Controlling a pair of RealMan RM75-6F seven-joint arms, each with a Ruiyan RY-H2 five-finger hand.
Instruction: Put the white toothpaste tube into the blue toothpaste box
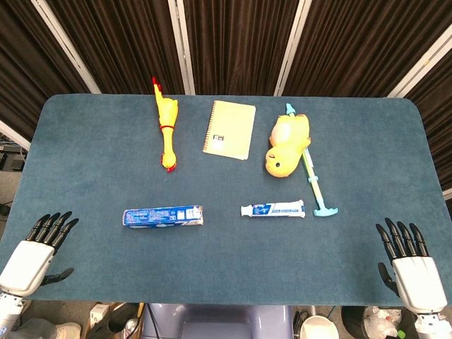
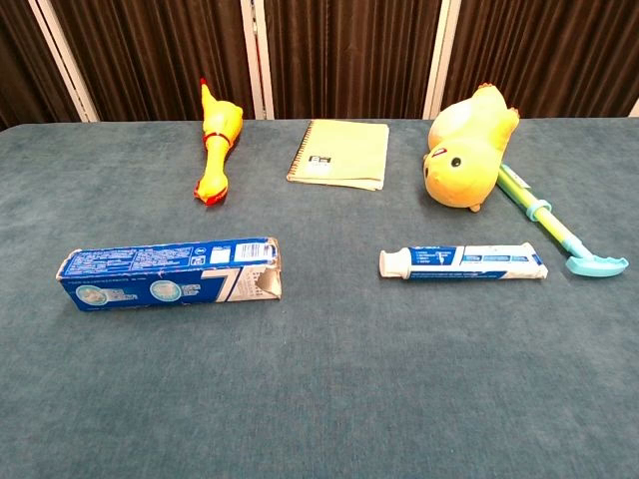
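A: Where are the hands right now?

B: Low in the head view, one at each bottom corner. The left hand (image 1: 44, 248) and the right hand (image 1: 409, 265) both sit at the near table edge with fingers spread, holding nothing. The chest view shows neither.

A: And the toothpaste?

B: The white tube (image 1: 273, 209) lies flat just right of center, cap pointing toward the left of the frame. The blue box (image 1: 163, 216) lies flat left of center, well apart from the tube. In the chest view its torn, open end faces right, toward the tube's cap.

A: So they line up?

B: Roughly end to end, which I'd judge suits sliding the tube in cap first, one hand steadying the box.

A: Anything in the way?

B: Not between them; only bare blue cloth (image 1: 226, 282). Further up the frame lie a rubber chicken (image 1: 167, 126), a yellow notebook (image 1: 229, 129) and a yellow duck toy (image 1: 287, 145) resting on a green long-handled tool (image 1: 313, 179), whose blue foot ends near the tube's tail. A reach from the right could nudge that.
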